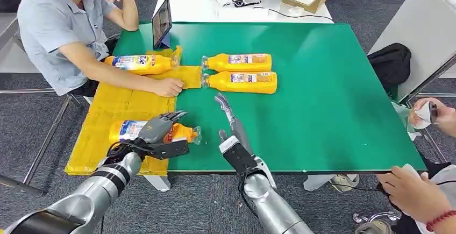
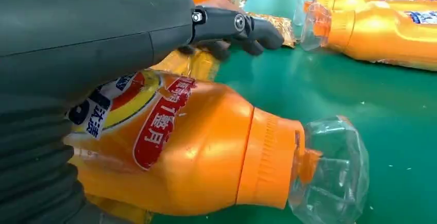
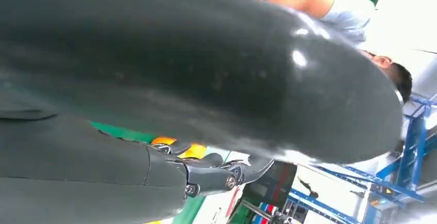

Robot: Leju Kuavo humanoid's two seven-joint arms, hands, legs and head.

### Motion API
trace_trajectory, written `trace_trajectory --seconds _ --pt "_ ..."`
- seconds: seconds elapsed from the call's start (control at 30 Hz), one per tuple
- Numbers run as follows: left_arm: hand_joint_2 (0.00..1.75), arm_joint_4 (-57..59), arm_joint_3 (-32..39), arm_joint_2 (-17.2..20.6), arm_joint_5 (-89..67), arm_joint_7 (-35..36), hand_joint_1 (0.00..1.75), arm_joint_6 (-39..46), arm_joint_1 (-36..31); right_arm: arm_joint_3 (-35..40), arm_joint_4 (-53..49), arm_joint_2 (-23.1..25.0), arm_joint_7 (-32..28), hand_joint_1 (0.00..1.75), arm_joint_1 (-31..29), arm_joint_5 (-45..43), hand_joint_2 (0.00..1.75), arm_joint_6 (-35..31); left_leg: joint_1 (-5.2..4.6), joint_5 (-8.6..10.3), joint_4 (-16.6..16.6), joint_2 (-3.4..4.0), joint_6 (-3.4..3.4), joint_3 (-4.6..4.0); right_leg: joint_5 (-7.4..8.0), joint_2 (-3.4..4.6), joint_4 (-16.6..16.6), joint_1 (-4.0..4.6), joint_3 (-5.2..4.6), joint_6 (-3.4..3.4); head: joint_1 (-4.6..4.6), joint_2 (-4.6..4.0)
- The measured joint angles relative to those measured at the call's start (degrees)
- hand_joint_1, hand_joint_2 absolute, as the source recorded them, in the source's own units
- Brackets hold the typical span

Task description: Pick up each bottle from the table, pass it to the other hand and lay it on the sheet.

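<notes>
Table (image 1: 322, 110) ahead. Sheet (image 1: 115, 113) covers its left edge, running front to back. Near bottle (image 1: 180, 133) lies on sheet's front end, cap pointing right onto the table; left hand (image 1: 157, 129) over its body, seemingly resting on it, grip unclear. Far bottle (image 1: 139, 63) lies on sheet's back end. Two bottles (image 1: 239, 62) (image 1: 242, 82) lie side by side mid-table, right of the sheet, caps toward it. Right hand (image 1: 230, 117) sits right of near bottle, in front of the pair. Tablet (image 1: 161, 23) stands behind the sheet. Seated person's hand (image 1: 168, 86) rests on sheet.
</notes>
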Motion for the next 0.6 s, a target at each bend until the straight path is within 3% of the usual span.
trace_trajectory --seconds 0.37,0.4,0.6 --pt "0.00 -4.24 -1.01 0.70 13.13 -3.65 0.00 -4.57 1.53 -0.07 1.14 0.35 -1.40 0.00 -0.85 -0.94 0.00 0.39 0.00 0.01 0.00 0.01 0.00 0.00 0.00 0.00 0.00 0.00 -0.01 0.00 0.00 0.00" --pt "1.75 -5.49 -0.94 0.70 15.97 -3.98 0.00 -4.50 2.16 -0.11 1.23 0.44 -1.42 0.00 -0.87 -0.94 0.00 0.31 0.00 0.01 0.01 0.02 0.00 0.00 0.00 0.01 0.00 0.00 -0.02 0.00 0.00 0.00" --pt "1.75 -20.35 4.93 -2.70 42.45 -3.61 0.00 -1.99 7.93 -0.13 1.14 0.22 -0.94 0.00 -0.95 3.49 0.00 -5.43 -0.01 -0.01 0.02 0.02 0.01 -0.03 0.00 0.01 -0.01 -0.01 -0.08 0.00 0.00 0.00"
